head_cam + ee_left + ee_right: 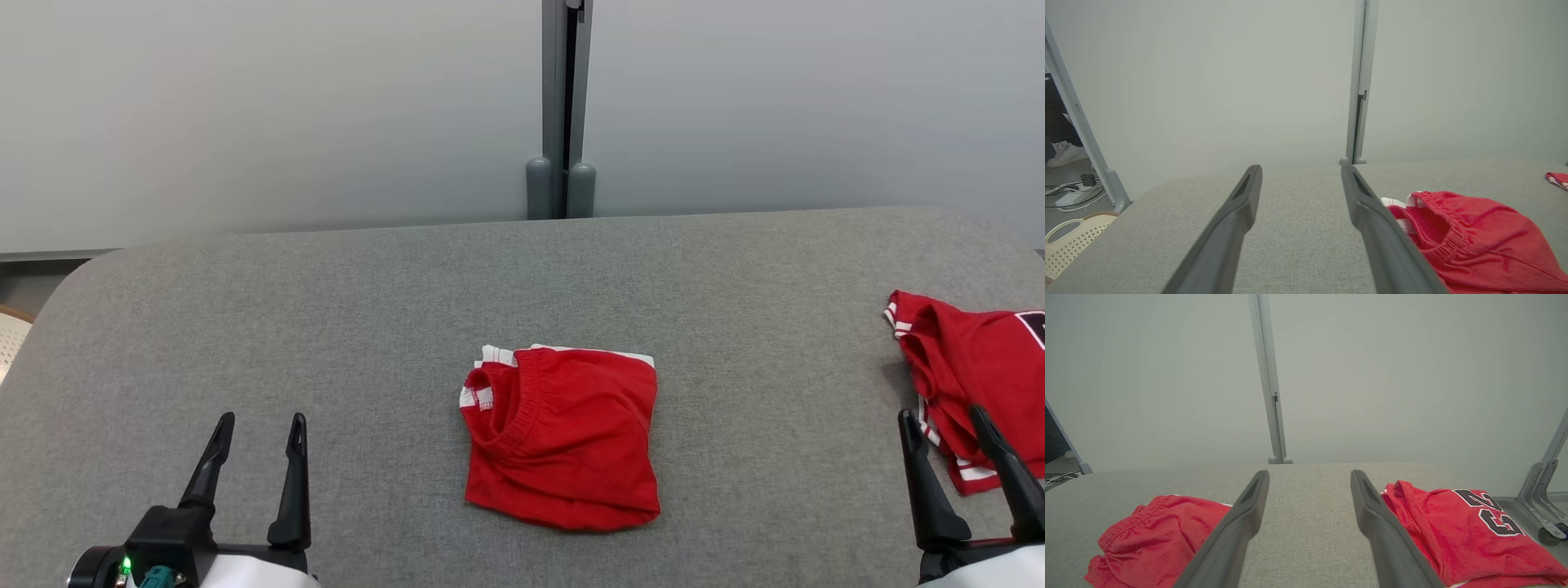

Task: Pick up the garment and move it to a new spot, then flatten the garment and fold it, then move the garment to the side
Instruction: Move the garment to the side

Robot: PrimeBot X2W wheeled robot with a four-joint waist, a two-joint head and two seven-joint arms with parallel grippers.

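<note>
A red garment (563, 437) with an elastic waistband and white trim lies folded in a compact square at the middle of the grey table (326, 310). The left wrist view has the same garment (1478, 241) at its lower right, and the right wrist view has this garment (1155, 535) at its lower left. My left gripper (260, 429) stands open at the lower left, well clear of the cloth, nothing between its fingers. My right gripper (943, 420) stands open at the lower right, also holding nothing.
A second red garment (971, 376) with white stripes and a black number lies at the table's right edge, just behind my right gripper, and shows as a numbered jersey (1457, 535) in the right wrist view. A grey post (563, 106) stands behind the table. A cream basket (1069, 241) sits on the floor to the left.
</note>
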